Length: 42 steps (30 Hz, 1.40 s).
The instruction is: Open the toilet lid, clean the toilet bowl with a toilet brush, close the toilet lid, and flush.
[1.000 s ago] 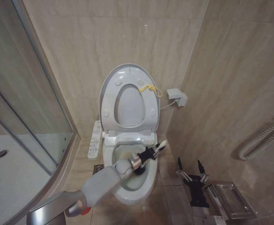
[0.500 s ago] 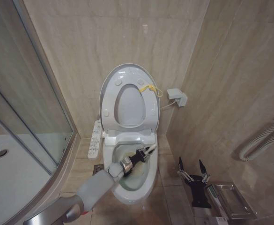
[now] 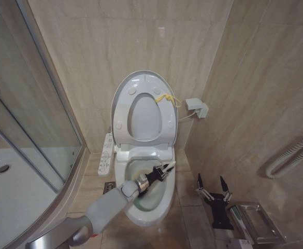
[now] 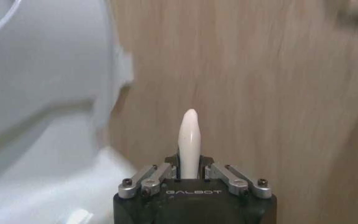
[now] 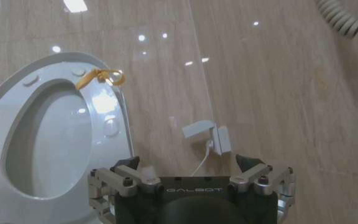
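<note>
The toilet lid (image 3: 141,76) stands raised against the back wall, a yellow cord (image 3: 166,98) tied to its rim, and the ring seat (image 3: 121,116) is folded up onto it. Below, the toilet bowl (image 3: 164,199) lies uncovered. My left gripper (image 3: 158,173) reaches over the bowl from the lower left, shut on the cream handle of the toilet brush (image 3: 170,165). That handle (image 4: 189,135) juts out between the left gripper (image 4: 189,169) fingers; the bristle head is hidden. My right gripper (image 3: 212,185) is open and parked low, right of the toilet. The right wrist view has the lid (image 5: 113,100) beyond the open right gripper (image 5: 188,163).
A glass shower screen (image 3: 34,119) and white shower tray (image 3: 9,197) take up the left side. The button panel (image 3: 105,155) sticks out on the toilet's left. A wall box with a cable (image 3: 197,108) sits right of the lid. A metal tray (image 3: 256,220) lies at the lower right.
My left arm has dropped lower and pulled the brush handle a little to the left over the bowl. The right gripper has stayed put.
</note>
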Motion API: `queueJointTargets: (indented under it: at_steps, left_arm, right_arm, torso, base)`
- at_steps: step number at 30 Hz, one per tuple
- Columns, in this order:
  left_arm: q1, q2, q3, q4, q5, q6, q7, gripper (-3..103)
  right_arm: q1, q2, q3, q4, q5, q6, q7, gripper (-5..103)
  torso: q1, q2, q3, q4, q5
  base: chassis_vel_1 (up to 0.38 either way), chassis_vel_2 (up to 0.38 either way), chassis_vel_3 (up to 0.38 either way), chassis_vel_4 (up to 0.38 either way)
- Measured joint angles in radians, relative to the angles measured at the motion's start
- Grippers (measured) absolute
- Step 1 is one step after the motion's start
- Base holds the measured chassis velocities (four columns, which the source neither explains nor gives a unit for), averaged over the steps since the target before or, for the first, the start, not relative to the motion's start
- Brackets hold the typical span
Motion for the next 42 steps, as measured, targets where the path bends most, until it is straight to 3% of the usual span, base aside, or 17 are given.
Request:
queueJointTargets:
  at_steps: [3, 5, 7, 11, 13, 15, 18, 21, 26, 27, 29, 31, 33, 36, 38, 39, 42]
  left_arm:
    - [-0.008, -0.013, 0.013, -0.062, -0.040, 0.009, 0.001, 19]
    - [-0.008, -0.008, 0.015, -0.009, -0.018, 0.003, 0.009, 19]
    - [-0.009, -0.001, 0.015, 0.076, 0.014, -0.015, 0.018, 19]
    - [0.001, -0.017, 0.013, 0.030, -0.006, -0.018, 0.011, 19]
    - [0.003, -0.047, 0.018, -0.056, -0.034, -0.016, -0.003, 19]
    - [0.003, -0.058, 0.023, -0.075, -0.036, -0.016, -0.007, 19]
    - [0.003, -0.063, 0.039, -0.003, 0.016, -0.019, -0.010, 19]
    - [0.000, -0.044, 0.031, 0.102, 0.073, -0.026, -0.018, 19]
    - [-0.015, -0.036, 0.011, 0.031, 0.042, -0.015, -0.035, 19]
    - [-0.026, -0.039, 0.011, -0.006, 0.025, -0.011, -0.035, 19]
    - [-0.045, -0.034, 0.021, 0.014, 0.020, -0.012, -0.024, 19]
    - [-0.050, -0.025, 0.030, 0.051, 0.024, -0.016, -0.017, 19]
    - [-0.058, -0.007, 0.044, 0.115, 0.027, -0.022, -0.007, 19]
    - [-0.060, -0.002, 0.030, 0.070, 0.002, -0.021, -0.001, 19]
    - [-0.060, -0.009, 0.015, 0.018, -0.019, -0.017, 0.000, 19]
    - [-0.060, -0.019, 0.003, -0.028, -0.034, -0.015, 0.002, 19]
    - [-0.053, -0.012, 0.008, -0.006, -0.025, -0.020, 0.015, 19]
  right_arm:
    - [0.001, 0.001, 0.002, 0.000, 0.002, 0.000, 0.000, 100]
    - [0.002, 0.000, 0.001, 0.001, 0.003, 0.000, 0.000, 100]
    - [-0.001, -0.004, 0.000, 0.005, 0.007, 0.000, 0.000, 100]
    - [-0.005, -0.009, 0.003, 0.006, 0.015, 0.002, 0.000, 100]
    - [-0.006, -0.008, 0.008, 0.007, 0.016, 0.003, 0.000, 100]
    - [-0.006, -0.006, 0.008, 0.006, 0.016, 0.003, 0.000, 100]
    - [-0.006, -0.001, 0.007, 0.007, 0.015, 0.003, 0.000, 100]
    - [-0.007, 0.000, 0.004, 0.008, 0.013, 0.003, -0.001, 100]
    - [-0.010, 0.000, 0.005, 0.008, 0.010, 0.003, -0.002, 100]
    - [-0.011, 0.002, 0.006, 0.010, 0.008, 0.003, -0.002, 100]
    - [-0.011, 0.004, 0.006, 0.014, 0.006, 0.003, -0.002, 100]
    - [-0.011, 0.004, 0.006, 0.015, 0.006, 0.003, -0.002, 100]
    - [-0.017, 0.001, 0.006, 0.020, 0.007, 0.003, -0.001, 100]
    - [-0.018, 0.000, 0.009, 0.021, 0.007, 0.003, -0.001, 100]
    - [-0.018, 0.001, 0.012, 0.021, 0.008, 0.003, -0.001, 100]
    - [-0.018, 0.004, 0.014, 0.022, 0.008, 0.003, -0.001, 100]
    - [-0.020, 0.005, 0.013, 0.022, 0.008, 0.003, -0.001, 100]
  torso:
    - [0.000, 0.000, -0.001, -0.0031, -0.0011]
    - [0.000, 0.000, 0.000, -0.0027, -0.0003]
    - [0.000, 0.000, 0.000, -0.0006, -0.0003]
    - [0.000, 0.000, 0.000, 0.0004, 0.0000]
    - [0.000, 0.000, 0.000, -0.0023, -0.0015]
    - [0.000, 0.000, -0.001, -0.0029, -0.0016]
    - [0.000, 0.000, 0.000, -0.0032, -0.0010]
    - [0.000, 0.000, 0.000, -0.0002, 0.0001]
    - [0.000, 0.000, 0.000, -0.0005, -0.0004]
    - [0.000, 0.000, 0.000, -0.0023, -0.0015]
    - [0.000, 0.000, -0.001, -0.0031, -0.0009]
    - [0.000, 0.000, 0.000, -0.0025, -0.0006]
    - [0.000, 0.000, 0.000, -0.0004, -0.0003]
    - [0.000, 0.000, 0.000, 0.0003, -0.0003]
    - [0.000, 0.000, 0.000, -0.0006, -0.0006]
    - [0.000, 0.000, -0.001, -0.0026, -0.0014]
    - [0.000, 0.000, -0.001, -0.0032, -0.0009]
  base:
    - [0.010, -0.018, -0.001, 0.004]
    - [-0.026, -0.052, -0.020, -0.015]
    - [0.000, 0.000, 0.000, 0.000]
    - [0.030, 0.023, 0.005, 0.006]
    - [0.000, 0.000, 0.000, 0.000]
    - [0.000, 0.000, 0.000, 0.000]
    - [-0.031, -0.060, -0.021, -0.011]
    - [-0.012, -0.021, -0.006, 0.004]
    - [0.049, 0.068, 0.023, -0.009]
    - [0.000, 0.000, 0.000, 0.000]
    - [0.000, 0.000, 0.000, 0.000]
    - [-0.031, -0.055, -0.028, -0.020]
    - [-0.015, -0.027, -0.002, 0.019]
    - [0.000, 0.000, 0.000, 0.000]
    - [0.000, 0.000, 0.000, 0.000]
    - [0.000, 0.000, 0.000, 0.000]
    - [-0.032, -0.033, -0.029, -0.008]
